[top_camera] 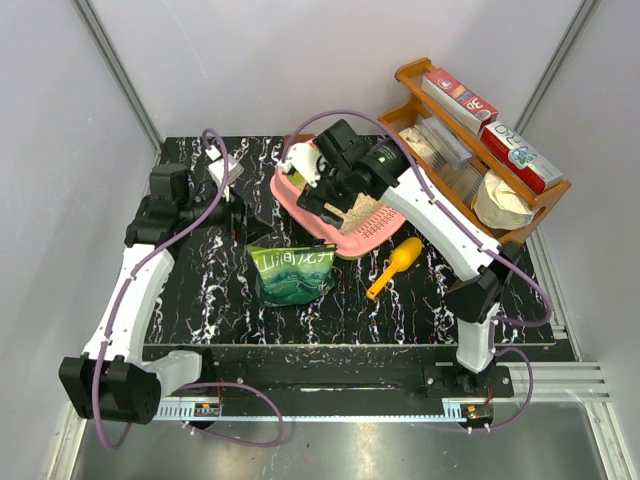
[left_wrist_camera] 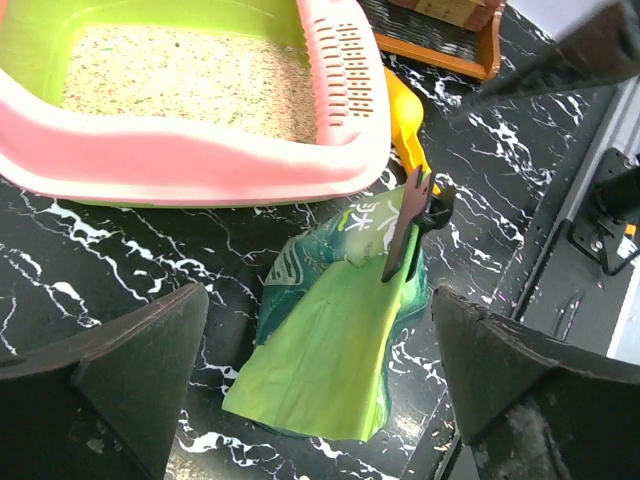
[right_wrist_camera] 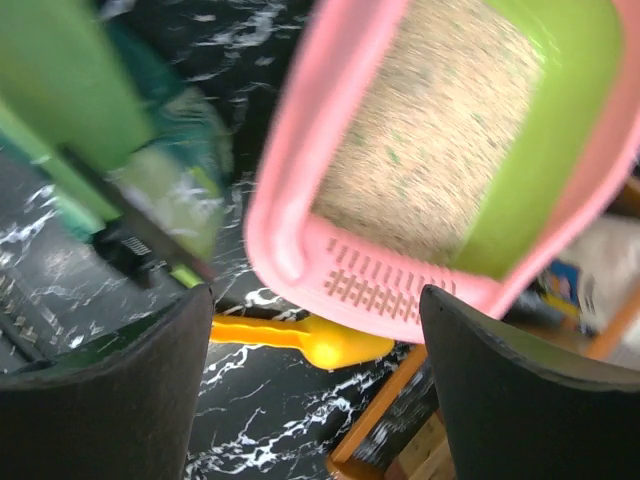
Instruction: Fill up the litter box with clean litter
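The pink litter box (top_camera: 372,237) with lime-green inner walls sits at the back middle of the table. Beige clean litter (top_camera: 361,211) covers its floor, and shows in the left wrist view (left_wrist_camera: 190,75) and the right wrist view (right_wrist_camera: 430,130). My right gripper (top_camera: 322,198) hovers over the box's left part, open and empty (right_wrist_camera: 315,400). My left gripper (top_camera: 245,208) is open and empty, left of the box (left_wrist_camera: 180,160) and above the green bag (left_wrist_camera: 340,340). The box's slotted lip (right_wrist_camera: 400,290) faces the yellow-orange scoop (right_wrist_camera: 300,338).
The green bag (top_camera: 292,272) stands upright in front of the box, a black clip (left_wrist_camera: 410,235) on its top. The scoop (top_camera: 393,267) lies to its right. A brown wooden rack (top_camera: 480,150) with packets stands at the back right. Grey walls close in the table.
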Motion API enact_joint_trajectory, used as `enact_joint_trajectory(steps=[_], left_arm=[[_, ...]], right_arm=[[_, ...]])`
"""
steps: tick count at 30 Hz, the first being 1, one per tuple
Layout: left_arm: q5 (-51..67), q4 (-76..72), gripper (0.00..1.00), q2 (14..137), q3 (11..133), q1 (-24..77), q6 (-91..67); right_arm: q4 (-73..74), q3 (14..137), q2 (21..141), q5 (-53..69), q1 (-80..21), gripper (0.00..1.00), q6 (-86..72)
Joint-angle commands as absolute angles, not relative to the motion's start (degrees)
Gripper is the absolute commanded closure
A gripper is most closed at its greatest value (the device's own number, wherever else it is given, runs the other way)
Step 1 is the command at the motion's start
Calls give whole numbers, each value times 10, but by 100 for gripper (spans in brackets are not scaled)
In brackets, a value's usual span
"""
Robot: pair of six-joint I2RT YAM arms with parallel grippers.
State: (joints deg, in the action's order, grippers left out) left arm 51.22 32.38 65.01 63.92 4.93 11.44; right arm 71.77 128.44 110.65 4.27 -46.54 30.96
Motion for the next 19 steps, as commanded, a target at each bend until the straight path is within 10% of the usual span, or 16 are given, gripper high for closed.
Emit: enact_joint_trajectory(steps=[1, 19], left_arm=[[458, 289, 1, 631, 656, 41, 82], [427, 239, 1, 597, 589, -19, 20]], right_arm=[[602, 1204, 1066, -179, -460, 11, 188], [537, 1064, 1024, -260, -458, 2, 209]])
